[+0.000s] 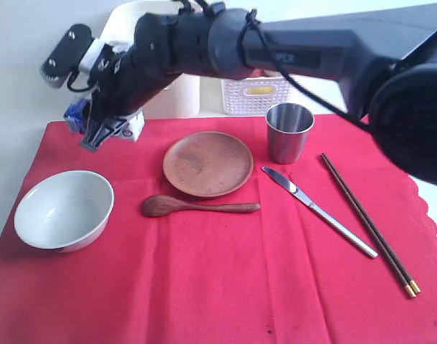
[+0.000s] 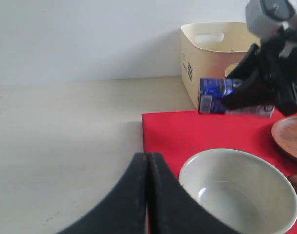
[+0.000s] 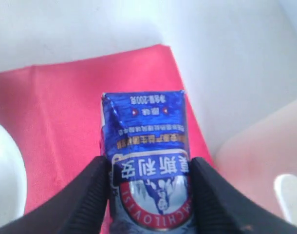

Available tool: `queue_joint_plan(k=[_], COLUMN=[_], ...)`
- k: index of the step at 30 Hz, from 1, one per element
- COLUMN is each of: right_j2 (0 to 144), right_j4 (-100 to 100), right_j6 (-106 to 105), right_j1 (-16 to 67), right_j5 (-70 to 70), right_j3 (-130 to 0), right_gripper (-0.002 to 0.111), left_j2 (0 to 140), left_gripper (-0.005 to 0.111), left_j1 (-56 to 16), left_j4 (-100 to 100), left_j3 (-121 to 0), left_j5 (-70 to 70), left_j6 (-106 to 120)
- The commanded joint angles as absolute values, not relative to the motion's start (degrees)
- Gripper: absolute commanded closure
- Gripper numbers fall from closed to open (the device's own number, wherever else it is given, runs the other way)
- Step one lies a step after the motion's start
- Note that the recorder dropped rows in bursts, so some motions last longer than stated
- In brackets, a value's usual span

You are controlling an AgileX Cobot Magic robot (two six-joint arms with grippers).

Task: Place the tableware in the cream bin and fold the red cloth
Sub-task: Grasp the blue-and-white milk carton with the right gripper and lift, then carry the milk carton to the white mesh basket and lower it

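The red cloth point(image 1: 226, 287) covers the table. On it lie the pale bowl point(image 1: 64, 209), the wooden plate point(image 1: 208, 163), the wooden spoon point(image 1: 197, 206), the steel cup point(image 1: 289, 132), the knife point(image 1: 319, 211) and the chopsticks point(image 1: 367, 223). My right gripper point(image 3: 151, 165) reaches across to the cloth's far left corner, shut on a blue packet point(image 3: 146, 146), held above the cloth beside the cream bin point(image 2: 212, 58). My left gripper point(image 2: 148, 158) is shut and empty, just off the cloth's left edge beside the bowl point(image 2: 236, 190). It does not show in the exterior view.
A white lattice basket point(image 1: 256, 97) stands behind the cup, past the cloth's far edge. The right arm point(image 1: 290, 50) spans the back of the table above the plate. Bare pale tabletop point(image 2: 65, 146) lies left of the cloth.
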State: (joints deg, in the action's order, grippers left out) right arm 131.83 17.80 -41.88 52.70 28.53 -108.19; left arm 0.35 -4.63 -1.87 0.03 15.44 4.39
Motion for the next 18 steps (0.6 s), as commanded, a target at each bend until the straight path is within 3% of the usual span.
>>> queue_joint_plan(k=[1,18], right_j2=[125.5,120.8], right_j4=[14.2,16.6], right_j6=[-35.1,-27.9], right_j1=[49.5,29.1], right_j5=[28.4,36.6], right_j3=[-108.4,-108.4], right_gripper=[0.108,0.108], left_j2=[0.0,0.0], left_gripper=[0.106,0.106], left_j1=[-4.6,-4.6], left_j4=[-2.4,-2.4], left_j3=[0.0,0.0], left_j5=[15.3,15.3], left_j6=[4.2,4.2])
